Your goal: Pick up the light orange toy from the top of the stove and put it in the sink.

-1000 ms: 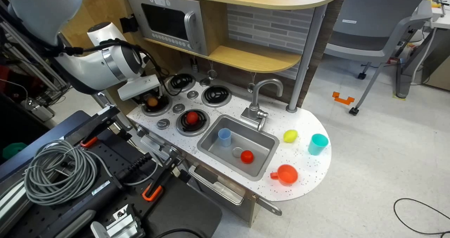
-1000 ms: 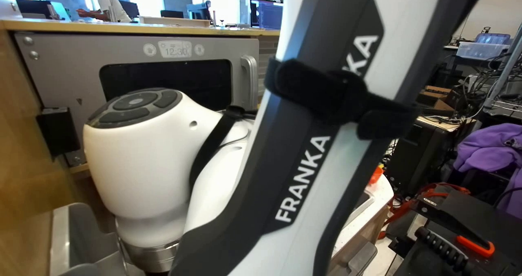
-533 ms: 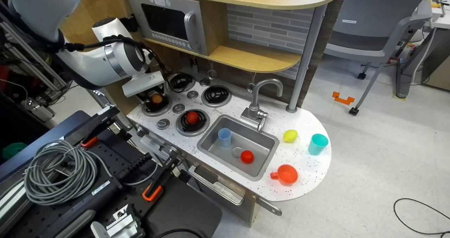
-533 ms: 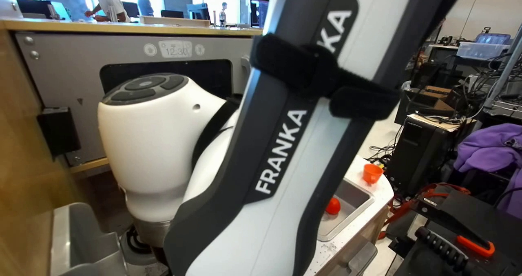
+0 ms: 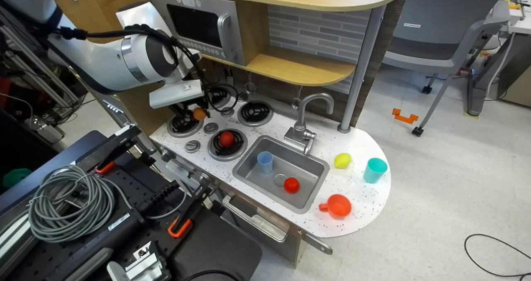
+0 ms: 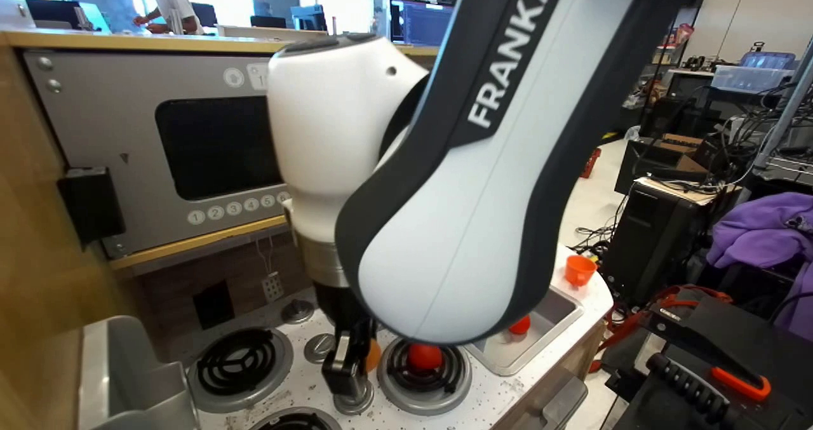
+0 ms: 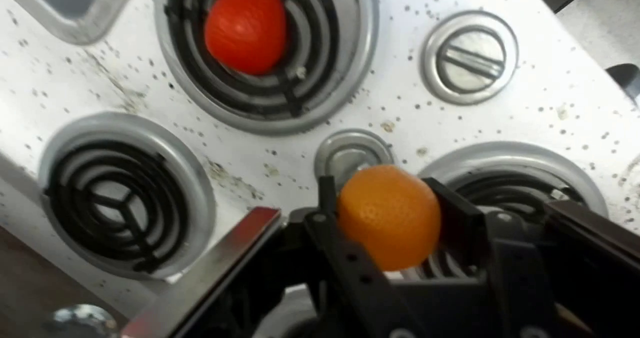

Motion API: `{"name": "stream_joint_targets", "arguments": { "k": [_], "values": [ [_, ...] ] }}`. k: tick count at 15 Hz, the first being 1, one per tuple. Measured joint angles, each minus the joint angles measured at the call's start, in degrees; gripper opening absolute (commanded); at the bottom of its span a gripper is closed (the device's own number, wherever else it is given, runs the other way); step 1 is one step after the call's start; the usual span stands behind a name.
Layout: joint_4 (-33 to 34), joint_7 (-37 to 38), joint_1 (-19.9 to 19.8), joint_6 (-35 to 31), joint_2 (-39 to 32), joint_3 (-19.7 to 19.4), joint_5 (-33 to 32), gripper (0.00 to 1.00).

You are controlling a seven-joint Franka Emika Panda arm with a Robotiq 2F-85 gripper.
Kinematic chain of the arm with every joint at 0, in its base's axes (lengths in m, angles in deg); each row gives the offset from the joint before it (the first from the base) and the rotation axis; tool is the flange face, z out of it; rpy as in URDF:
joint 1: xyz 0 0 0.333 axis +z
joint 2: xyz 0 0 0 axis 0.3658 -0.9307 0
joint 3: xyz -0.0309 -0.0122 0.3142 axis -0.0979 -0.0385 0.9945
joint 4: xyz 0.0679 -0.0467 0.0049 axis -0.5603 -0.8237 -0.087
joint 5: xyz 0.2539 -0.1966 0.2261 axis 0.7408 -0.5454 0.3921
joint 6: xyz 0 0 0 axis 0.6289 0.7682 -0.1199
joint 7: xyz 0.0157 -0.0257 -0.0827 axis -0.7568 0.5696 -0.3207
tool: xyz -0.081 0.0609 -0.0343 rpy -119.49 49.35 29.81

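End effector (image 7: 384, 203) grips orange toy (image 7: 390, 223) above the stove (image 7: 410, 127).

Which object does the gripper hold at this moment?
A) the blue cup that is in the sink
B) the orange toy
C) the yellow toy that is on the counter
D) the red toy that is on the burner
B: the wrist view shows the orange toy clasped in the gripper, while the red toy rests on a burner.
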Motion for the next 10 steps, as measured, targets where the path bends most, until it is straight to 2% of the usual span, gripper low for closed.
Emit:
{"name": "stream_joint_targets", "arguments": {
  "k": [5, 10],
  "values": [
    [-1.5, 0.1, -1.0, 3.4, 2.5, -6.3, 8.6, 0.20],
    [-0.8, 0.7, -3.5, 9.2, 2.4, -10.5, 13.0, 0.20]
  ]
}}
